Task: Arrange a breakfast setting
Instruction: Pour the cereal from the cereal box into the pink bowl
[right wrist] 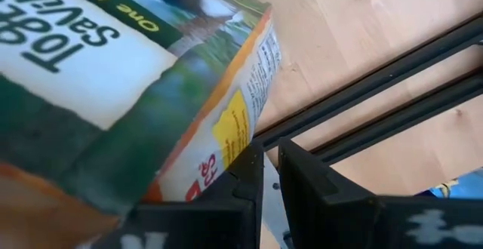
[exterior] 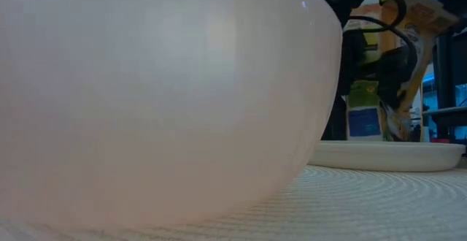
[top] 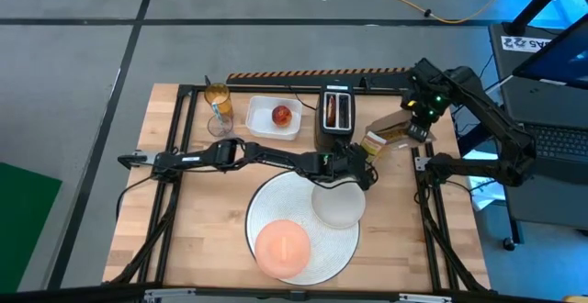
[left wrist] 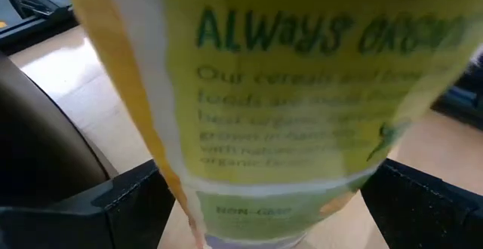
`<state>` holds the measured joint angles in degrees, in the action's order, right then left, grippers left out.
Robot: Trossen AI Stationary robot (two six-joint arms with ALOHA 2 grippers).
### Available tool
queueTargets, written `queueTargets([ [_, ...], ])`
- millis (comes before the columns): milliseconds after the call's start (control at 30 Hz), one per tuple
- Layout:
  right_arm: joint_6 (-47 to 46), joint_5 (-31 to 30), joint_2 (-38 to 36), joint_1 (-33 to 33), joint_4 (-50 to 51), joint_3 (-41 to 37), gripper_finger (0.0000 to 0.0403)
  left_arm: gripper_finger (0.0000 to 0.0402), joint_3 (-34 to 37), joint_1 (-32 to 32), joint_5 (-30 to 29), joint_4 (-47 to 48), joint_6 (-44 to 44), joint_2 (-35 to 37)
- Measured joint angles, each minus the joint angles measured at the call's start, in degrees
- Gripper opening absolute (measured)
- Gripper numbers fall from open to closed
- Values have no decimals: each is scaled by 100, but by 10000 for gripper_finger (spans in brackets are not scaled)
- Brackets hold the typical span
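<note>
The left gripper (top: 368, 159) and right gripper (top: 411, 127) both clamped a tilted cereal box (top: 387, 135) just right of the black toaster (top: 336, 114). Below the toaster, the white placemat (top: 323, 247) carried the orange bowl (top: 281, 249) and pale plate (top: 338, 205).

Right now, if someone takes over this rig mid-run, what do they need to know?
Right gripper: shut on the top of the tilted cereal box, at the table's far right.
Left gripper: at the box's lower end, beside the toaster.
Done: orange bowl and small plate sit on the placemat, bowl near edge, plate far right.
Left: no cereal shows in the bowl, so pouring looks like the next step. The apple is in the white tray. Spoon is in the cup and bagel in the toaster.
</note>
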<state>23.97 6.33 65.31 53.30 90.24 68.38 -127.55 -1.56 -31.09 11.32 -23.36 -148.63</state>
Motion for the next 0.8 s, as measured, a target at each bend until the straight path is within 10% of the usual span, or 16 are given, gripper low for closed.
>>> queueTargets([
  [267, 32, 142, -1, 2, 5, -2, 37, 356, 9, 44, -227, -504, 561, -32],
  [800, 139, -53, -46, -9, -15, 2, 37, 117, 11, -16, -309, -550, 1030, -35],
])
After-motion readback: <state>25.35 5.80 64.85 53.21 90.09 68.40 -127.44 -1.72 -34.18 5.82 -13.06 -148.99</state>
